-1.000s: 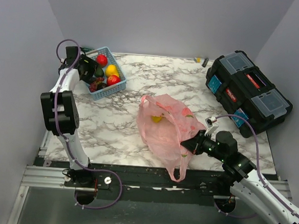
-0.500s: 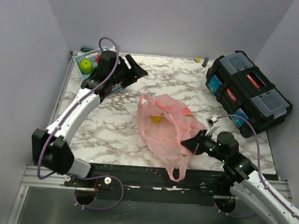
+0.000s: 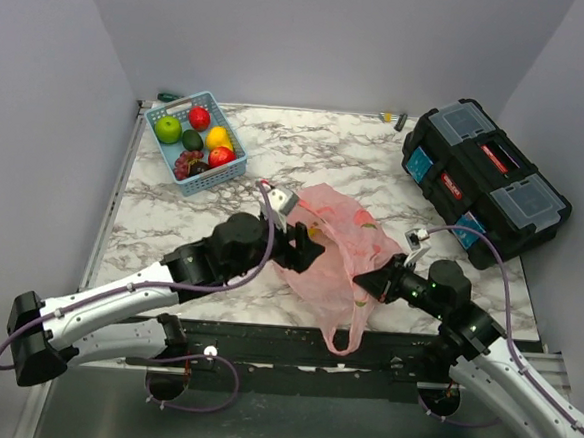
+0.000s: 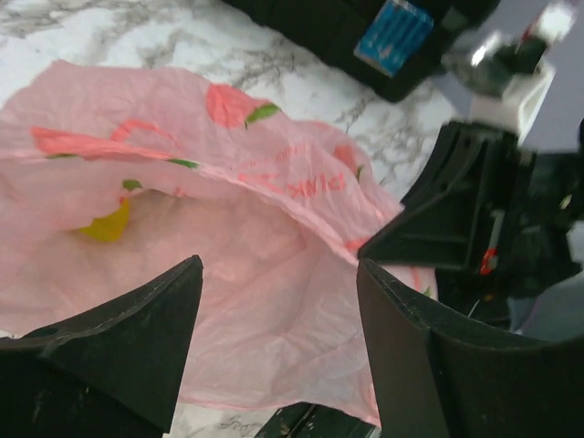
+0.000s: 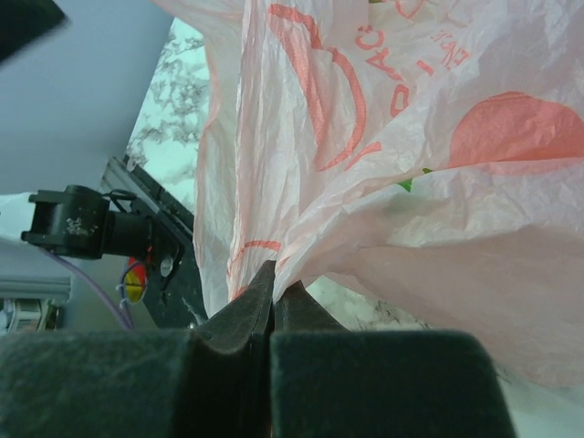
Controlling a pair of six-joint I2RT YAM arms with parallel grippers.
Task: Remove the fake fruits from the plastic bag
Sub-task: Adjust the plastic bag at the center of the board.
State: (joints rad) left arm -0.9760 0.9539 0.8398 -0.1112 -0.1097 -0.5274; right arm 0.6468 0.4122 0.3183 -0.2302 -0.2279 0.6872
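Marble table (image 3: 317, 151); plastic bag (image 4: 255, 265) print reads, perhaps, "PINK".

My left arm (image 3: 136, 293) is no longer up by the blue basket (image 3: 220, 179). It has swung across and risen, reaching over to the pink bag (image 3: 355, 246). My left gripper (image 3: 308, 248) has come to the bag's mouth with its fingers wide apart. The arm no longer hides the basket, so I see all of it, and a green apple (image 3: 168, 128) lies in it now.
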